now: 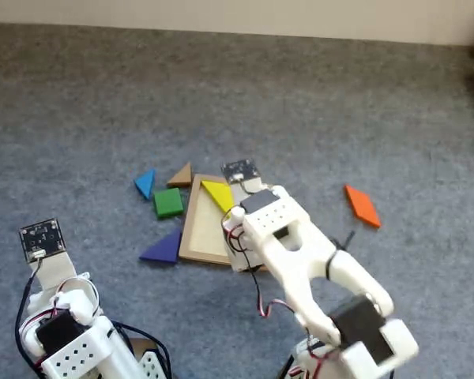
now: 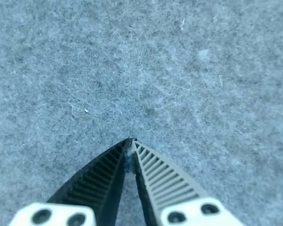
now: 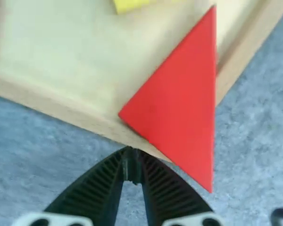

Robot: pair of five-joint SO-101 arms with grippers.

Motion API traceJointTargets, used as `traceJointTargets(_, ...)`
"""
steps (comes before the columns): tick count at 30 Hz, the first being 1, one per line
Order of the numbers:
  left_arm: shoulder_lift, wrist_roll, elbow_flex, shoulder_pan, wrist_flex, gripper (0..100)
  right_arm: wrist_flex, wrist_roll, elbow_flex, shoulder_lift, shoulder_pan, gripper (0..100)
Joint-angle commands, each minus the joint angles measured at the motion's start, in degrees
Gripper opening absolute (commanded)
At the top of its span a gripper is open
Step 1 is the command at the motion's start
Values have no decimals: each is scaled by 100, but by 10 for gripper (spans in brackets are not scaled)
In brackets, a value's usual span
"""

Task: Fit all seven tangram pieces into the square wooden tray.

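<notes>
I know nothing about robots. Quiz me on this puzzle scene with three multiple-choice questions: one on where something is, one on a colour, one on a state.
1. Where is the orange piece relative to the tray? A inside it; B on the carpet, apart from it; C leaning on it.
2. Which colour piece lies across the tray's rim? A red; B green; C blue.
3. The left gripper is: A shut; B wide open; C holding a piece.
Key: B, it lies alone on carpet; A, the red triangle overhangs the rim; A, it is closed over bare carpet.
</notes>
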Motion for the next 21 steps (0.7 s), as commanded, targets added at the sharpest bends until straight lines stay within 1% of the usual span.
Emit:
traceJointTargets(1, -347, 0, 119, -66, 53, 8, 40, -70, -488, 92, -48, 5)
traceJointTargets(10, -347, 0, 119, -66, 53, 8, -57, -70, -602, 268, -40, 5)
traceJointTargets(16, -347, 0, 119, -66, 53, 8, -840, -70, -558, 303, -31, 5)
traceJointTargets(21, -347, 0, 119, -40, 53, 8, -1182, -70, -549, 303, 136, 5)
